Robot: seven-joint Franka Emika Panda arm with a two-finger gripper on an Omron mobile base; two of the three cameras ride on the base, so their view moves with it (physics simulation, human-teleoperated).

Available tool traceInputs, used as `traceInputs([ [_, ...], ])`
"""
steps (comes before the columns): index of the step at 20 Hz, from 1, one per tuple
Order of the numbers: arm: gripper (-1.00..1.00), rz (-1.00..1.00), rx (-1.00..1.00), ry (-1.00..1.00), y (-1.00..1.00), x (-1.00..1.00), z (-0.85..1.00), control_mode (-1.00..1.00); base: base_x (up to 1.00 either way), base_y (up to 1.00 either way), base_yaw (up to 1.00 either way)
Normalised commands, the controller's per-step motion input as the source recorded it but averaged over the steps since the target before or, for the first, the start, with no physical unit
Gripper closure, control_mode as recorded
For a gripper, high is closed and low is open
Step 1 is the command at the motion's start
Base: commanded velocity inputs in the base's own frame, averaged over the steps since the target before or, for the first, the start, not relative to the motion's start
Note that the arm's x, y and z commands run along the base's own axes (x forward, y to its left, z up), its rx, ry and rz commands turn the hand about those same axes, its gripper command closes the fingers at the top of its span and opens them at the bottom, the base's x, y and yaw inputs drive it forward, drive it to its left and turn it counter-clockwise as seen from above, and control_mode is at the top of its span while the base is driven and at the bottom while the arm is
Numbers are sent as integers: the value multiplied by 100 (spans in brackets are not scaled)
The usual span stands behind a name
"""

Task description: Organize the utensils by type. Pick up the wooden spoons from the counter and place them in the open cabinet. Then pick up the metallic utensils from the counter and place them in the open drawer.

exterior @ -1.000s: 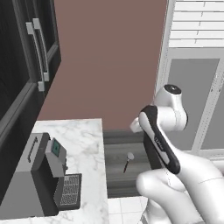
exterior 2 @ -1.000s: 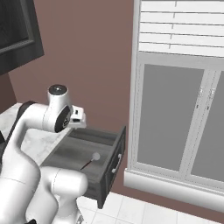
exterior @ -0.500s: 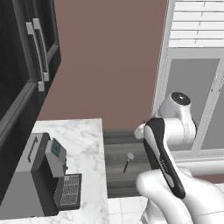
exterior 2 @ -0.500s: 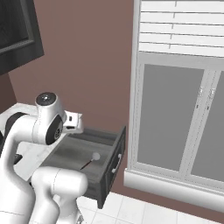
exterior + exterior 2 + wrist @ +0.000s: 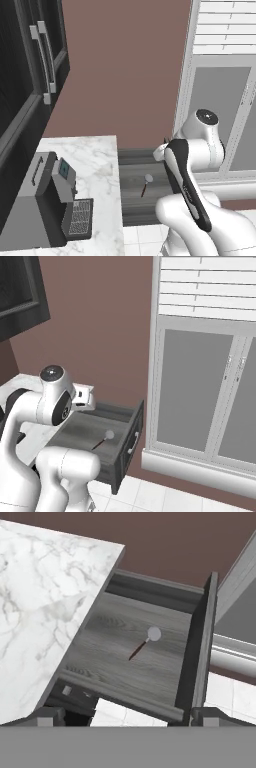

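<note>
On the left, the white marble table (image 5: 95, 155) carries a grey coffee machine (image 5: 47, 200), and above it hang glossy black wall cabinets (image 5: 30, 75) with silver bar handles. The stretch of marble seen from the base and hand cameras bears no spoon or metal piece.

Further right, the open drawer (image 5: 197, 662) stands pulled out beside the table's end. One metallic utensil (image 5: 145, 642) lies on its flat grey floor, round pale head up toward the back, thin dark handle slanting toward the front; the same piece shows in the left base view (image 5: 145, 184) and the right base view (image 5: 102, 440). It rests alone, apart from the drawer walls.

The end effector (image 5: 127, 717) hangs above the drawer's front, jaws spread wide and released, nothing between the fingertips (image 5: 47, 716).

By my reading, at least one metal piece is delivered. The second one, and both wooden spoons, cannot be accounted for from here, nor can the open cabinet's shelf, so the remainder is uncertain.
</note>
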Motion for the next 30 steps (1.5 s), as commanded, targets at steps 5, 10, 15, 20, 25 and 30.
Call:
traceInputs([
  [5,-100,0,-1,3,-5,-14,-6,100,-26,-12,-1],
  [10,-100,0,0,0,0,0,0,100,-70,-46,-7],
  [15,-100,0,0,0,0,0,0,100,-72,-59,12],
  [20,-100,0,0,0,0,0,0,100,-82,-33,56],
  [25,-100,0,0,0,0,0,0,100,-46,-18,98],
  [30,-100,0,0,0,0,0,0,100,-13,1,100],
])
